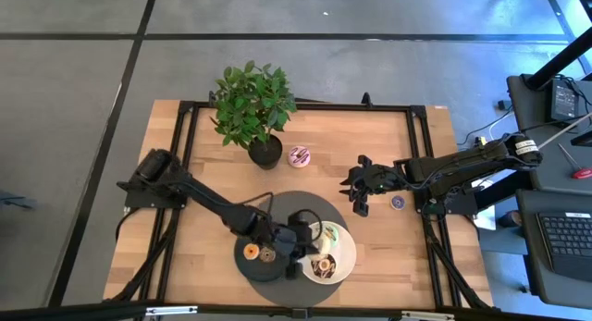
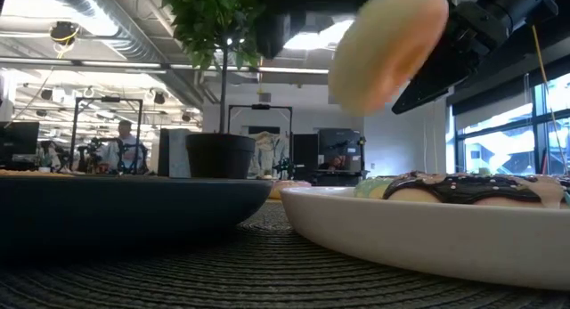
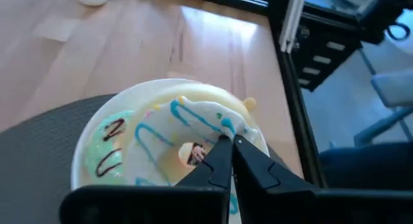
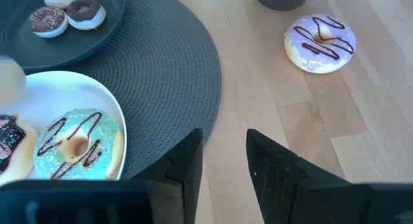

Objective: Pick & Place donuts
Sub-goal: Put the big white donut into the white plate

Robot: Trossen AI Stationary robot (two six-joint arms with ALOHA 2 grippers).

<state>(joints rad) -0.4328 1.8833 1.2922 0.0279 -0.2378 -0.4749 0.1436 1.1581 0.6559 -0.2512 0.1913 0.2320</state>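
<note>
Wooden surface (image 1: pixel 388 173) below me, my left claw (image 3: pixel 227 146) pinches a white donut (image 3: pixel 187 130) over the white plate (image 1: pixel 349 256), ready to let go; my right claw (image 4: pixel 222 162) waits spread.

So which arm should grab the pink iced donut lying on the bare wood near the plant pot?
Probably the right. The right gripper hangs open and empty over the wood beside the pink iced donut, while the left gripper is shut on the white iced donut with blue stripes above the white plate.

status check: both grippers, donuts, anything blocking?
Left gripper shut on white-iced donut, above white plate. Right gripper open, empty, over table edge of mat. Pink donut loose, path unobstructed.
</note>
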